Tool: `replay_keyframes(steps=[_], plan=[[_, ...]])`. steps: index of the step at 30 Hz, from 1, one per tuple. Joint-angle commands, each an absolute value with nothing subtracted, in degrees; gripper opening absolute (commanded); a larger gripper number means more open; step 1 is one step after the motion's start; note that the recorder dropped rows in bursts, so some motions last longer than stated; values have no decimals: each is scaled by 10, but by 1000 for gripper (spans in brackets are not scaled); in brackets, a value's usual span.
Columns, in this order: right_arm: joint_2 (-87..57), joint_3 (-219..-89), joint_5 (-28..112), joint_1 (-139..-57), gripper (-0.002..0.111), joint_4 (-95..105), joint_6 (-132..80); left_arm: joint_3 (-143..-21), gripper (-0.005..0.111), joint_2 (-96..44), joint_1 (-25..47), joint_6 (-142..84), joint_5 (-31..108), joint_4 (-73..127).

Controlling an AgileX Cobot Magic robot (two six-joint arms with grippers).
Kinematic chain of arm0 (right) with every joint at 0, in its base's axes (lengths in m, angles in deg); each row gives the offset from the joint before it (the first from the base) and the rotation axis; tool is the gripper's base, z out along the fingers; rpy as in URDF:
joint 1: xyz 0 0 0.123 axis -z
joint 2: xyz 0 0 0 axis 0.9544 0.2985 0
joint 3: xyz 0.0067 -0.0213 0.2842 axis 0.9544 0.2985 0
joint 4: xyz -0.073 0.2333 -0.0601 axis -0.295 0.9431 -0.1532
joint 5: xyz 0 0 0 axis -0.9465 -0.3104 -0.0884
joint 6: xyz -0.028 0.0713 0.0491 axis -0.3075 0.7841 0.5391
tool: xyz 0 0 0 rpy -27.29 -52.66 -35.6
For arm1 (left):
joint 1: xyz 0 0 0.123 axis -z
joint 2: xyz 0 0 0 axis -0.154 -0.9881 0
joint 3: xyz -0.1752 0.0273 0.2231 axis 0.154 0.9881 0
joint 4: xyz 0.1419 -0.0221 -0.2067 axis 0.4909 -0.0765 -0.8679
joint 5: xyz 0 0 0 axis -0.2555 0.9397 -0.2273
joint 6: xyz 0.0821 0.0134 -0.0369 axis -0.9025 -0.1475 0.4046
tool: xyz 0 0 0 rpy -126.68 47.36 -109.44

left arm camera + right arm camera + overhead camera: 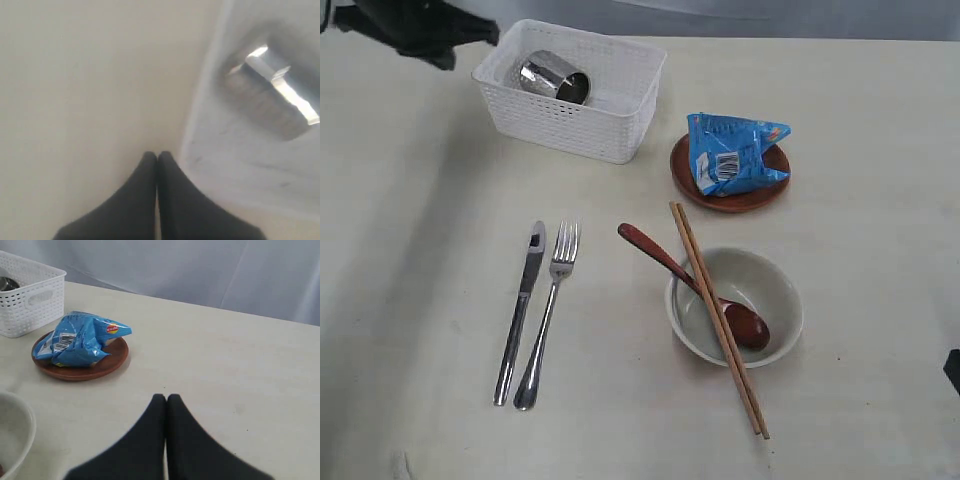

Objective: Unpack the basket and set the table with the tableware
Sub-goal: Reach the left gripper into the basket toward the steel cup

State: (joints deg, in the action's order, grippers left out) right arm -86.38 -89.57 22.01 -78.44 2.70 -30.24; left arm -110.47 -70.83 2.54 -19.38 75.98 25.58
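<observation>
Left end effector, right end effector: closed, empty.

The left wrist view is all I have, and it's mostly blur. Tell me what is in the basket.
Observer: One steel cup, lying on its side in the basket. Nothing else shows inside.
Operator: List what lies on the table.
Observer: The knife and fork lie side by side on the table. The spoon sits in the bowl, and the chopsticks lie across its rim.
Operator: Report the right arm.
Observer: The right pincer is shut on nothing. It points over bare table, with the plate off to one side carrying a blue snack packet.
</observation>
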Motion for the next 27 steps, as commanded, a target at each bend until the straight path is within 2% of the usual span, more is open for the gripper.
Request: replay_keyframes(steps=[1,2,4,6,7,10,14,19,27], plan=[[-867,-895,220,-780,0,27,-300,-1161,17,-708,58,-333,719,123],[-867,-895,220,-780,0,27,-300,-1171,24,-711,66,-340,723,124],[-867,-895,220,-780,0,27,-300,-1187,49,-720,85,-361,728,124],[-867,-895,220,-780,0,27,-300,-1199,70,-734,103,-382,732,137],[-867,-895,220,-780,0,27,-300,-1204,76,-743,116,-413,736,146],[-867,-895,220,-780,0,27,-300,-1206,76,-761,153,-468,751,229],[-867,-895,220,-780,0,27,-300,-1206,74,-781,197,-352,755,419],[-867,-895,220,-780,0,27,-300,-1206,74,-804,222,-207,744,559],[-867,-895,220,-780,0,27,-300,-1206,74,-837,222,-131,744,605]])
